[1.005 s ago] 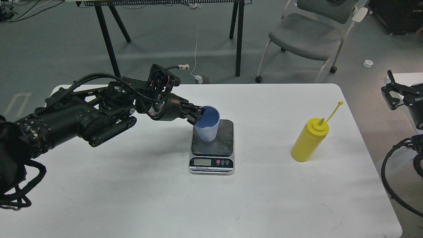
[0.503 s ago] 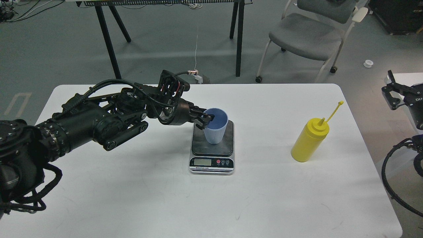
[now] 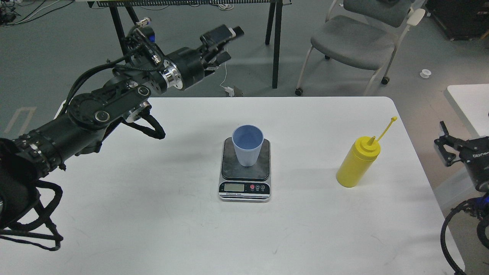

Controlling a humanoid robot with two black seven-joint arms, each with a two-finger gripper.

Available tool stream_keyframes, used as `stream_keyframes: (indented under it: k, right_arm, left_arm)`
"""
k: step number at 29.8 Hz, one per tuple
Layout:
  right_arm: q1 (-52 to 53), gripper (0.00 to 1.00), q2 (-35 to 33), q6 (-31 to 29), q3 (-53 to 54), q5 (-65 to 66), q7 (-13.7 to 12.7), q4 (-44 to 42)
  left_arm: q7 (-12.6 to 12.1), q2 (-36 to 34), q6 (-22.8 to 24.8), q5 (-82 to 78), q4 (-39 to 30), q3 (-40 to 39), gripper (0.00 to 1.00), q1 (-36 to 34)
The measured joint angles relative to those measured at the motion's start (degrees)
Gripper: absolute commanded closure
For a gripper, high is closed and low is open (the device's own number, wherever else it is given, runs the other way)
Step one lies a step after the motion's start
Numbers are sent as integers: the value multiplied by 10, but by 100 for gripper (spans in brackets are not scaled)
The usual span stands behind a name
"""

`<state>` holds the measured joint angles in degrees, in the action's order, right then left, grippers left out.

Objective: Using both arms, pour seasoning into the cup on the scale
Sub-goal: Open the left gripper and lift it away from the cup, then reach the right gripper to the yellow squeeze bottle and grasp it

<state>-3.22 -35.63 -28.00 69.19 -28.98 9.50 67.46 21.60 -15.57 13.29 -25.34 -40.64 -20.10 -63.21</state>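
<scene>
The light blue cup (image 3: 248, 147) stands upright on the dark plate of the scale (image 3: 229, 170) at the middle of the white table. The yellow seasoning bottle (image 3: 356, 164) stands upright to the right, its cap strap sticking up to the right. My left gripper (image 3: 227, 44) is open and empty, raised high beyond the table's far edge, up and to the left of the cup. My right gripper (image 3: 443, 147) is at the right edge of the view, off the table, its two fingers apart and empty, to the right of the bottle.
A grey chair (image 3: 355, 42) and black table legs (image 3: 277, 46) stand on the floor beyond the table. Another white surface (image 3: 470, 103) is at the far right. The table (image 3: 153, 214) is bare white around the scale and bottle.
My left gripper let go of the cup, left it on the scale and rose up and back. My right gripper moved down a little at the view's edge.
</scene>
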Motion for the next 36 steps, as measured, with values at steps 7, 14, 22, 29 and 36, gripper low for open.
stream_keyframes:
  k: [7, 14, 22, 29, 36]
  right_arm:
    - [-84, 0, 74, 0, -18, 11, 1, 48]
    - [-87, 0, 163, 0, -39, 48, 3, 43]
    - [-39, 0, 232, 0, -37, 74, 4, -14]
    - [13, 0, 240, 0, -40, 83, 3, -70]
    - [50, 1, 256, 0, -43, 93, 2, -108]
  left_arm:
    - [-5, -9, 22, 241, 38, -108, 0, -3]
    - [-6, -23, 41, 272, 48, -160, 0, 3]
    - [-6, -25, 42, 272, 47, -159, 0, 6]
    - [-6, -25, 43, 267, 47, -157, 0, 15]
    - [-7, -24, 43, 265, 47, -156, 0, 15]
